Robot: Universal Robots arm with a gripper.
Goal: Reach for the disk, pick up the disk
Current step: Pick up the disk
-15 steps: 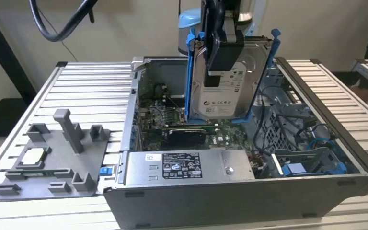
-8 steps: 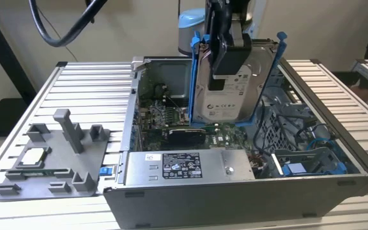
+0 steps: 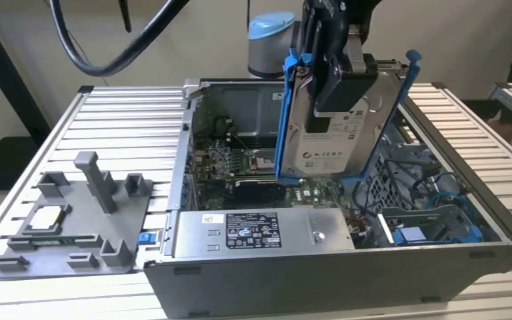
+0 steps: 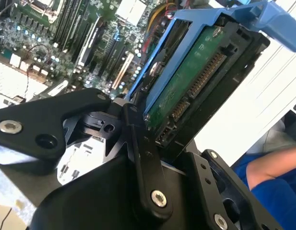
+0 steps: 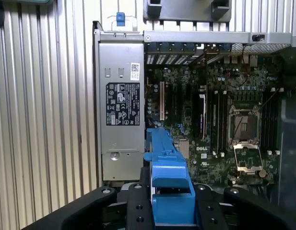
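Above the open computer case [image 3: 327,267], the disk [image 3: 341,130] is held in the air, hanging upright with its white label turned toward the exterior camera and its blue bracket [image 3: 285,120] running down both long edges. The gripper [image 3: 338,63] is clamped on the disk's upper part, one black finger [image 3: 336,83] being laid over the label side. In the second wrist view, the disk's green circuit-board side [image 4: 195,91] and its connector are seen gripped between the black gripper links [image 4: 143,158], with the motherboard [image 4: 66,38] far below. In the first wrist view, the blue bracket [image 5: 167,177] is seen end-on between the gripper's black arms, at 6 o'clock of the motherboard [image 5: 210,124] and beside the grey power supply [image 5: 121,110]. In the exterior view, a grey tray [image 3: 69,227] with posts is set on the slatted table [image 3: 123,127] at 9 o'clock of the case, a small square chip [image 3: 45,219] lying on it. A blue caddy [image 3: 416,235] is fixed among cables at the case's 4 o'clock corner.
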